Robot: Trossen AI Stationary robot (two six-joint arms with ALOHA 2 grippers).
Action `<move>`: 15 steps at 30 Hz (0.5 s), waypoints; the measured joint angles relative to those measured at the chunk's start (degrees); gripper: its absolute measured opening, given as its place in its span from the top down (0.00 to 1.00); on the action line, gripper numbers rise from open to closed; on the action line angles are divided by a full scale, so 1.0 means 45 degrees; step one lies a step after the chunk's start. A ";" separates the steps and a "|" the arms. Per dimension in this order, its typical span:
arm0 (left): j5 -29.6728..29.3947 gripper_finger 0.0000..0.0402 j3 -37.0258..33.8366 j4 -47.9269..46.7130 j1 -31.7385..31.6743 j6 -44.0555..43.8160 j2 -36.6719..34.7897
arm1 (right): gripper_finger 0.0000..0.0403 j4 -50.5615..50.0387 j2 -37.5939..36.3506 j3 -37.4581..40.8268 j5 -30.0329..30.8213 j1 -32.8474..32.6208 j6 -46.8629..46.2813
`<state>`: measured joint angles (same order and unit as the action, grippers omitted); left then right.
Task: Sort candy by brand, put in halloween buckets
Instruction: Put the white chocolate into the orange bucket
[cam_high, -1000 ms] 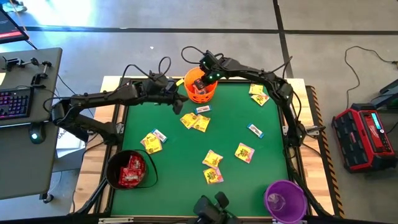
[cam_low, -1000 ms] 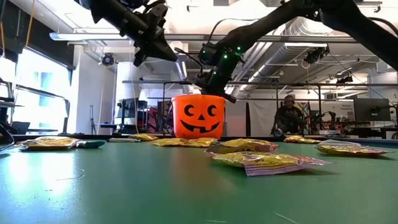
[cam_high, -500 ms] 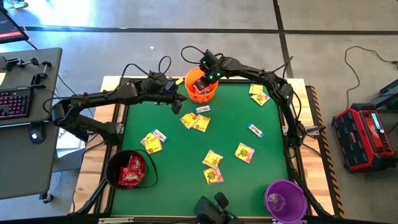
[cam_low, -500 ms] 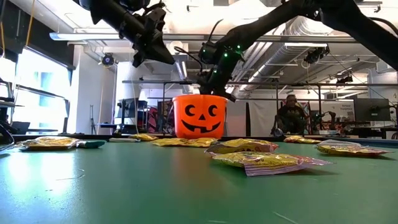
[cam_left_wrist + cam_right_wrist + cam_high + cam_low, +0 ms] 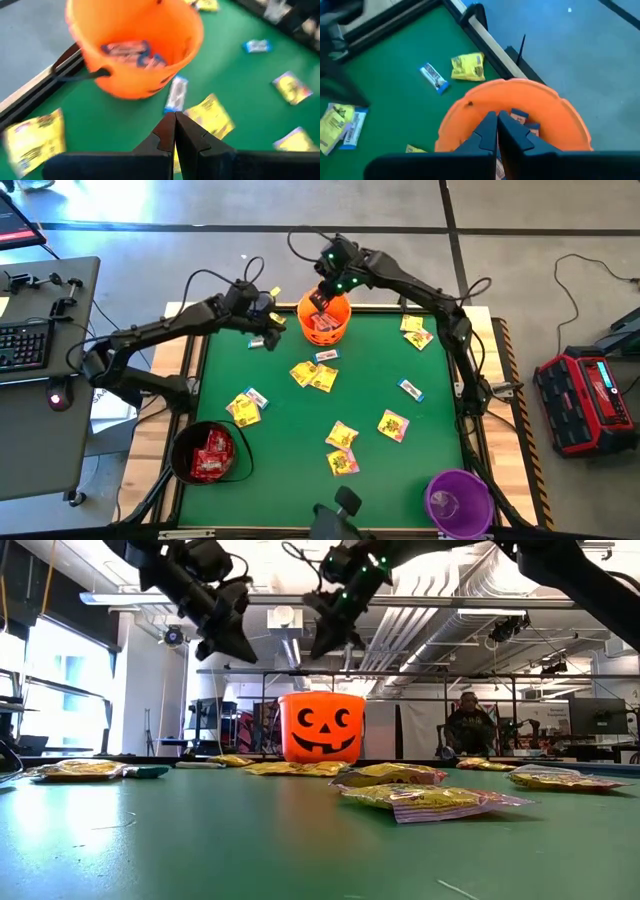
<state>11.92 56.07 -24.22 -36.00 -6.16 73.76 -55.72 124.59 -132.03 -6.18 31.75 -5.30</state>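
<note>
The orange bucket (image 5: 324, 322) stands at the table's far edge with white-and-blue candy (image 5: 131, 52) inside. My right gripper (image 5: 322, 296) hangs shut and empty just above its rim (image 5: 520, 107). My left gripper (image 5: 270, 336), also shut and empty, hovers left of the orange bucket, above the green mat. Yellow candy (image 5: 322, 378) and white-and-blue candy (image 5: 410, 389) lie loose on the mat. The black bucket (image 5: 208, 452) at the near left holds red candy. At the near right corner stands the purple bucket (image 5: 458, 502).
More yellow packets lie at the middle (image 5: 342, 436), the left (image 5: 243, 410) and the far right (image 5: 416, 332). A desk with a keyboard (image 5: 25, 345) stands left of the table, and a red case (image 5: 588, 400) sits on the floor to the right. A person (image 5: 466, 730) sits in the room behind.
My right gripper has risen from inside the orange bucket to well above its rim. My left gripper has swung a little toward the table's left edge, away from the orange bucket, still shut. The candy on the mat has not moved.
</note>
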 joint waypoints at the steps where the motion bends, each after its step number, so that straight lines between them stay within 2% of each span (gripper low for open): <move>1: 0.0014 1.00 0.0000 -0.0303 -0.0192 0.0301 0.0000 | 0.99 0.0044 -0.0049 -0.0012 0.0041 -0.0060 0.0000; 7: 0.0138 1.00 0.0000 -0.2027 -0.1136 0.1955 0.0000 | 1.00 0.0936 -0.0765 0.0917 0.0936 -0.0640 -0.0210; 15: 0.0633 1.00 0.0000 -0.3808 -0.1671 0.4015 0.0004 | 1.00 0.4157 -0.2878 0.5128 0.1031 -0.1692 -0.1292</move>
<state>14.77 56.07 -41.35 -43.52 11.91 73.78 -37.02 111.64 -108.95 -1.54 24.14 -11.11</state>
